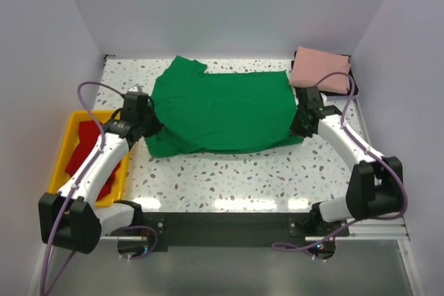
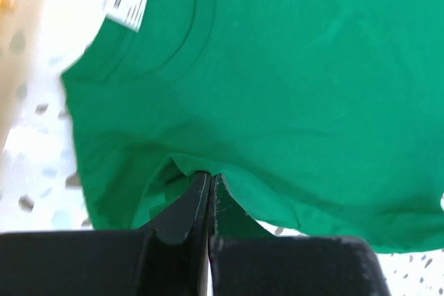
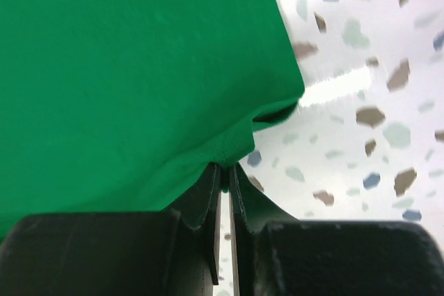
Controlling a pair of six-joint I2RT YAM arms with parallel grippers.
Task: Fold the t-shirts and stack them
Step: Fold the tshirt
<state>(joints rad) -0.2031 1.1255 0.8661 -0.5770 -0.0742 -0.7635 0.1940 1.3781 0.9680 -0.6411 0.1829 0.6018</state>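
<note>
Left fingers (image 2: pixel 205 188) clenched on green t-shirt (image 1: pixel 222 112), shoulder edge | right fingers (image 3: pixel 219 181) clamped on hem corner | shirt flat, centre of tabletop (image 1: pixel 229 178) | likely limp, light cloth; hold by edges, taut

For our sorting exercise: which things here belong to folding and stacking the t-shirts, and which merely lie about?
Job: green t-shirt, gripped by left tool and right tool; folded pink t-shirt; red t-shirt.
Lying about: yellow tray holding the red one; speckled table.
</note>
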